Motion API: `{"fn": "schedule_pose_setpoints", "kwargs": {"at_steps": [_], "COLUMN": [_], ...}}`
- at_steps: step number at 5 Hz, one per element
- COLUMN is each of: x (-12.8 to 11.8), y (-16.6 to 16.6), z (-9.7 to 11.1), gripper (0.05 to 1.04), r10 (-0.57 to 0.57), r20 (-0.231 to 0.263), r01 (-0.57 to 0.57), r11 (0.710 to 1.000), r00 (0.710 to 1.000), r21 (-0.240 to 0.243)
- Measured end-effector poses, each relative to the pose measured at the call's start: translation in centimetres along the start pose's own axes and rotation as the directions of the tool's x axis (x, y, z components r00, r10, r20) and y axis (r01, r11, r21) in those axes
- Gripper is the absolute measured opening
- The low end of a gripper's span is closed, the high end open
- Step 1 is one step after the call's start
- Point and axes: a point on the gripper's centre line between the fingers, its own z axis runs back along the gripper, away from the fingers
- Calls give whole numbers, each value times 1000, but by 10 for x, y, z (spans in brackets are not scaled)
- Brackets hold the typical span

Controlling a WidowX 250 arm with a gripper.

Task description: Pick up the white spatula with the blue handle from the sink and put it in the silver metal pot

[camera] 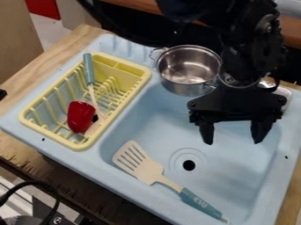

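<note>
Hanging fingers-down over right side of blue sink (150,127): black gripper (233,141), spread wide, gripping nothing; arm enters from far edge. Slotted spatula (154,172) lies near drain, handle toward near right. Steel pot (188,70) sits far, left of arm. Yellow rack (54,137) stands left.

blue sink (147,118) bears yellow rack (108,70) along left edge, metal pot (185,72) at far edge, slotted spatula (154,172) toward near edge.
</note>
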Motion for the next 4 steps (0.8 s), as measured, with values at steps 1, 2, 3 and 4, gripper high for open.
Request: {"fn": "schedule_pose_setpoints", "kwargs": {"at_steps": [1,2,3,4], "x": [-4,-10,-14,-14], "y": [5,16,23,28], "z": [-6,-8,-15,-23], "gripper": [999,999,999,999], "r10": [17,175,260,374], "r20": [-20,-18,-15,1], "r01": [-17,-172,-253,-366], "r11": [999,977,950,906], "r00": [1000,984,965,927], "r21": [28,123,185,212]}}
